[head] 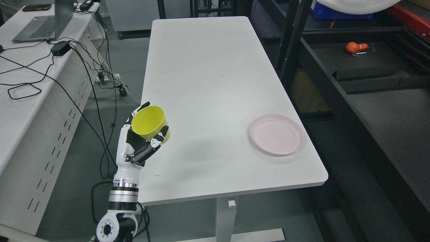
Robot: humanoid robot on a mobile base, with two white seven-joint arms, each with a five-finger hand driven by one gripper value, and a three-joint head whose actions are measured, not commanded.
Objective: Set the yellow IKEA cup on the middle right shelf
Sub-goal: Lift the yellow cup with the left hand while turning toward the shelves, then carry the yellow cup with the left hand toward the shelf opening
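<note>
Fingers [163, 131] of the left hand [141, 141] are curled around the yellow plastic cup [150, 123], held above the left edge of the white table [208, 84]. Its open mouth tilts toward the camera, and the round pink plate [276, 134] lies well apart at 3 o'clock.

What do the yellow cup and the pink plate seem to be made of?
The yellow cup, held in the left hand, looks like matte plastic: one even opaque colour, a thin wall, no sharp glints. The pink plate on the white table also looks like plastic, with a soft satin sheen along its rim; glazed ceramic cannot be ruled out.
</note>
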